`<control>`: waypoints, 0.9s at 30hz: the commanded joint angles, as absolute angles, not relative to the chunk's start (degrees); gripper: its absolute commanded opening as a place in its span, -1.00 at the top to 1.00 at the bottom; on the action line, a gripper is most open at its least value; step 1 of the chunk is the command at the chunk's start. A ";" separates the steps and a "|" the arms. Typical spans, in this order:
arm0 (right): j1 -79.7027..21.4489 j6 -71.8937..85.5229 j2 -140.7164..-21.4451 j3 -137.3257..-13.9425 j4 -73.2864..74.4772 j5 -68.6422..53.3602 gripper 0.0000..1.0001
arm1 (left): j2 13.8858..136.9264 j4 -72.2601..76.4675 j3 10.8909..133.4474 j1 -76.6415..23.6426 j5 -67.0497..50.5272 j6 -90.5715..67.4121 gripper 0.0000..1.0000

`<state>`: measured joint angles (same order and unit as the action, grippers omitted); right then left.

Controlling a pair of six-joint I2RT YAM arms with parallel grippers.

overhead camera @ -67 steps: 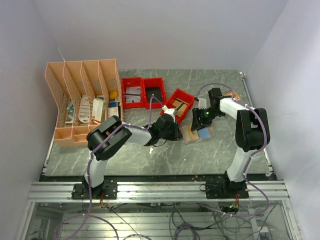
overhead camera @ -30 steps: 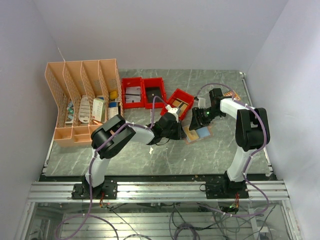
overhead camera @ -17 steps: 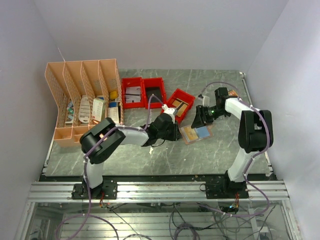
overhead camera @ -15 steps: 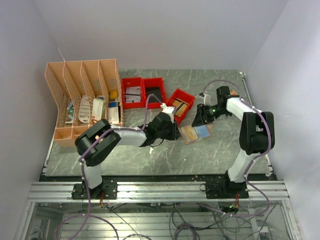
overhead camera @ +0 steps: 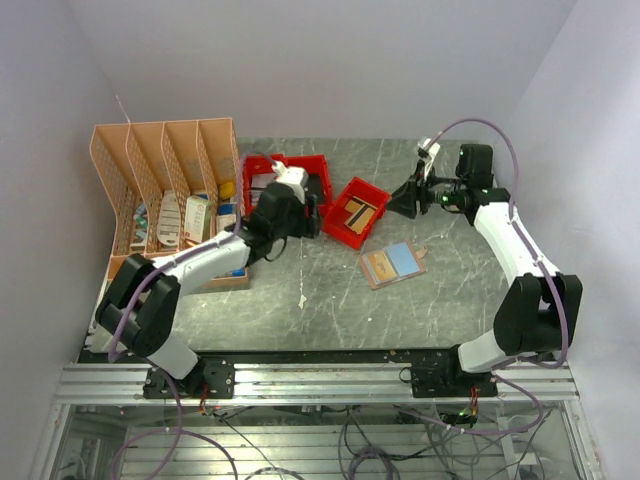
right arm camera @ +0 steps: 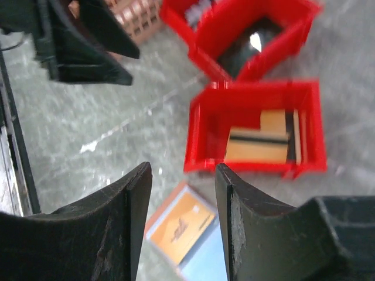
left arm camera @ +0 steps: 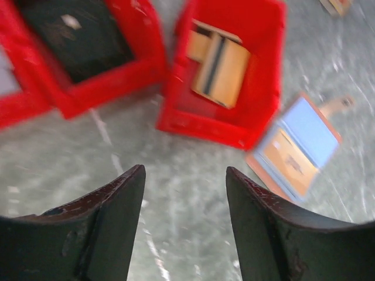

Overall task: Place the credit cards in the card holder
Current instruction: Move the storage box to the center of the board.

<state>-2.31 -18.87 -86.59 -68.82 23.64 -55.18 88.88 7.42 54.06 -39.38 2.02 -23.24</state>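
From the top camera you see the card holder (overhead camera: 380, 268) lying unfolded on the bench (overhead camera: 300, 310), a little right of the middle, with its snap tab (overhead camera: 420, 250) at the right side. A light blue card (overhead camera: 403, 258) covers its right panel, and you cannot tell if it sits in a pocket or only lies on top. The tan cards (overhead camera: 355, 212), one with a dark stripe, lie in the tilted red bin (overhead camera: 340, 232), which stands near the holder but apart from it. The left jaws hang near the left side of this bin, in front of the other red bins (overhead camera: 320, 162) beside the peach organizer (overhead camera: 165, 190). The right jaws hang above the bench on the right of the tilted bin. In the left wrist camera the left jaws are released, with only bench between them. Ahead is the tilted red bin (left arm camera: 205, 126) with the tan cards (left arm camera: 221, 70), and at the right is the card holder (left arm camera: 287, 161), somewhat blurred. In the right wrist camera the right jaws are also released and grasp nothing. The card holder (right arm camera: 181, 225) shows low between them on the bench, the tilted red bin (right arm camera: 196, 140) with the tan cards (right arm camera: 258, 149) is above it, and the left jaws are dark in the upper left corner.
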 commanded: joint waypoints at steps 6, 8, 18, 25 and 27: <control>-2.29 -25.91 -95.22 -77.08 26.19 -69.44 -0.04 | 97.69 -8.44 72.97 -25.77 -9.37 -18.14 -0.22; -2.29 -25.42 -93.41 -73.62 24.00 -68.86 -0.05 | 101.52 -12.07 78.44 -25.66 -8.59 -15.86 -0.11; -1.32 -25.56 -92.52 -70.28 23.15 -68.73 -0.06 | 124.26 -34.57 113.65 -25.75 -4.03 0.63 0.15; -1.22 -25.51 -94.11 -70.16 23.85 -68.02 -0.05 | 134.00 -37.45 124.48 -26.74 -5.85 3.13 0.28; -1.13 -25.70 -94.43 -70.21 24.07 -68.05 -0.05 | 135.30 -37.49 124.64 -27.48 -5.22 3.73 0.38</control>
